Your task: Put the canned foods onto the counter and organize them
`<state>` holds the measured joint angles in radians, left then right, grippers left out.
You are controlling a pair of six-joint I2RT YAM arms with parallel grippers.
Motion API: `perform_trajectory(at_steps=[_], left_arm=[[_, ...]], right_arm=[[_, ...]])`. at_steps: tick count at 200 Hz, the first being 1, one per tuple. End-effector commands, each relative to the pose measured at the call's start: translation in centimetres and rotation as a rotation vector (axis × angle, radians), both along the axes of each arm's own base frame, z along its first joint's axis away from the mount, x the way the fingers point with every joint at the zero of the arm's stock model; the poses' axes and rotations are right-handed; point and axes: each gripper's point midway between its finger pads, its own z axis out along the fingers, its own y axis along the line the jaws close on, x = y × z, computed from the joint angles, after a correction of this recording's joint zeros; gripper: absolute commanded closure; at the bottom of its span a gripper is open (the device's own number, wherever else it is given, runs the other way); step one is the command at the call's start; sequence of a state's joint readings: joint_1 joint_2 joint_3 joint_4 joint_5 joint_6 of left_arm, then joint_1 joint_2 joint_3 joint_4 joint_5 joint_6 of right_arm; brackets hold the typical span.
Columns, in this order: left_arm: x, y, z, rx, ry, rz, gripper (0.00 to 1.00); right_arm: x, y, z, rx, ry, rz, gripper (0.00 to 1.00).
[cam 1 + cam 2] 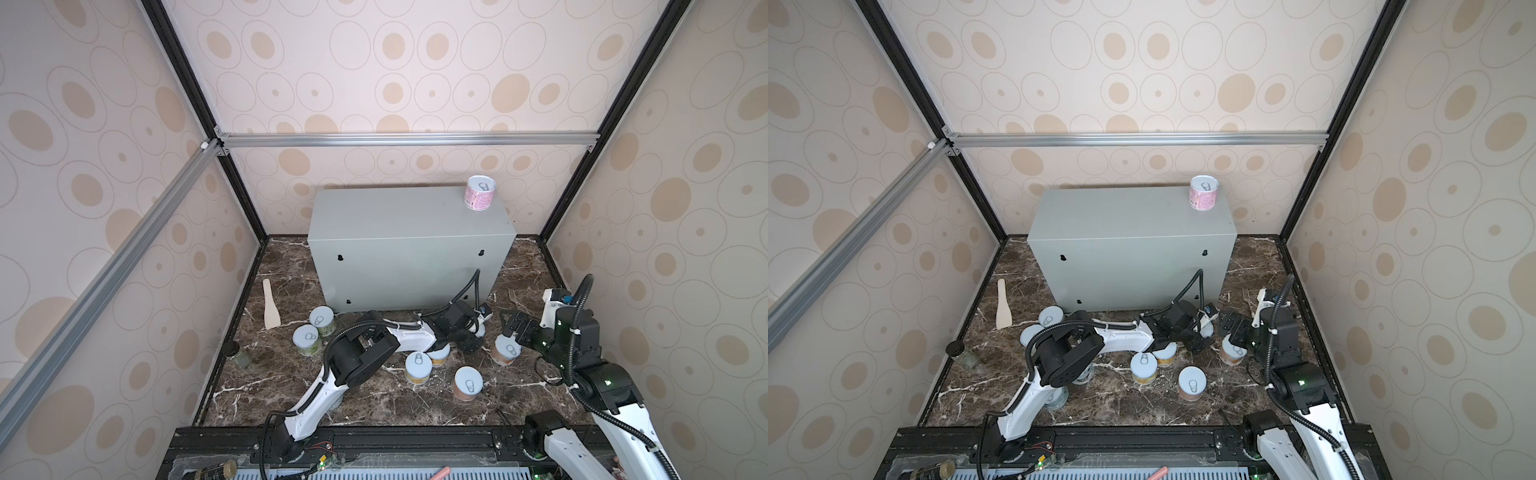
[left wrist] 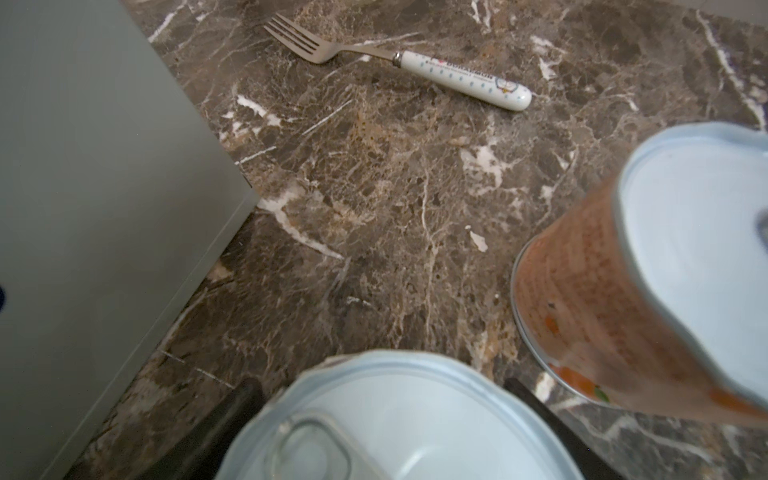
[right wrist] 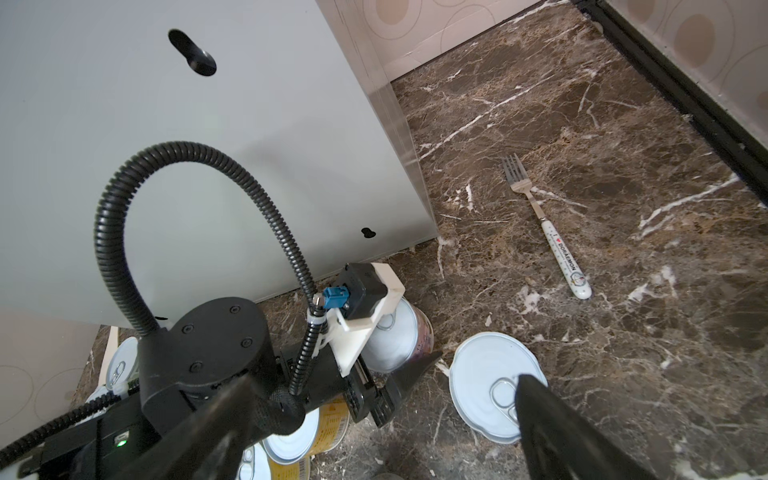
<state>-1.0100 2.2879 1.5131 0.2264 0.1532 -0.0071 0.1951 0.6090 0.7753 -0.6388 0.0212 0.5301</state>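
Observation:
The counter [image 1: 399, 232] stands at the back with a pink can [image 1: 480, 193] upright on its right rear corner. My left gripper [image 2: 382, 385] reaches across to the counter's right front corner. Its fingers [image 2: 245, 399] sit close on either side of another pink can [image 3: 395, 336] standing on the marble, and contact does not show. My right gripper [image 1: 513, 328] hangs open well above an orange can [image 3: 490, 386], with nothing between its fingers. Two green cans [image 1: 314, 330], two yellow ones [image 1: 417, 365] and another orange one [image 1: 468, 384] stand on the marble.
A fork [image 3: 548, 232] with a white handle lies right of the counter. A wooden spatula [image 1: 270, 305] lies at the left, and a small dark-lidded jar [image 1: 235, 351] stands by the left wall. Black frame rails edge the marble floor.

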Motion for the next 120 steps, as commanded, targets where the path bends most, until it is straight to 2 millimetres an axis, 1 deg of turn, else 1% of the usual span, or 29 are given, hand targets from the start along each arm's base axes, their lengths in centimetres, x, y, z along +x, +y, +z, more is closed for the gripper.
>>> perform_trajectory(at_steps=[1,8,26,59,63,86,120], left_arm=[[0.6,-0.4,-0.6,-0.02,-0.014,0.016,0.15],[0.5,-0.5,-0.8,-0.018,-0.012,0.015,0.17],[0.6,-0.6,-0.4,-0.023,-0.017,0.015,0.23],[0.7,-0.3,1.1,-0.036,-0.034,0.021,0.32],[0.8,-0.6,1.9,-0.061,-0.051,0.02,0.33],[0.7,-0.5,3.9,-0.097,-0.074,0.011,0.37],[0.7,-0.3,7.3,-0.127,-0.103,0.015,0.38]], right_arm=[[0.1,-0.1,0.0,-0.006,-0.016,0.003,0.0],[0.1,-0.1,0.0,-0.008,-0.016,0.002,0.0],[0.1,-0.1,0.0,-0.011,-0.015,0.001,0.0],[0.1,-0.1,0.1,-0.009,-0.018,0.001,0.0],[0.1,-0.1,0.2,-0.005,-0.018,0.0,0.0],[0.0,0.0,0.3,0.004,-0.017,0.0,0.0],[-0.4,0.3,0.6,0.032,-0.017,0.011,0.0]])
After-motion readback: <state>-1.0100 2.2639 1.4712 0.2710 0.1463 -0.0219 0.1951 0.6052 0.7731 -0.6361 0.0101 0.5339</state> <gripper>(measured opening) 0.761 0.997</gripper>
